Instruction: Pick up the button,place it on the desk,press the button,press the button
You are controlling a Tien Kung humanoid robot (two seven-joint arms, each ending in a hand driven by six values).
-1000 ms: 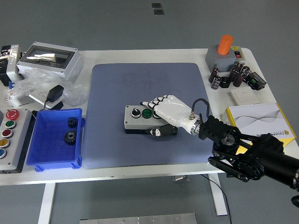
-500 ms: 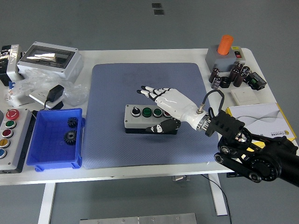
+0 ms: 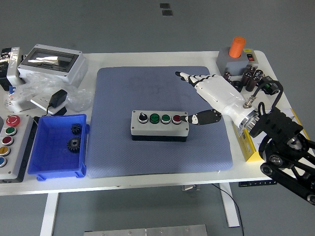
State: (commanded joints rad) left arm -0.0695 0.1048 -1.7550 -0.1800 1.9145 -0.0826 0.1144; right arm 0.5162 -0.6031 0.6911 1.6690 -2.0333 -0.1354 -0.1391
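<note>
A grey button box (image 3: 159, 126) with a black knob, two green buttons and a red button lies flat on the blue mat (image 3: 147, 88), near its middle. My right hand (image 3: 204, 96) is white with black-tipped fingers; it hovers to the right of the box, fingers spread and holding nothing. Its thumb tip (image 3: 189, 119) is close to the box's right end, by the red button; I cannot tell if it touches. The left arm is out of view.
A blue bin (image 3: 47, 157) with two black gears sits at the left. A second button panel (image 3: 10, 140) lies at the far left edge. A grey enclosure (image 3: 51, 61) stands back left. An orange-capped device (image 3: 236, 56), capacitors and a booklet are at the right.
My right hand has lifted off the button box and drawn back to the right and up, opening its fingers. The box stays in place on the mat.
</note>
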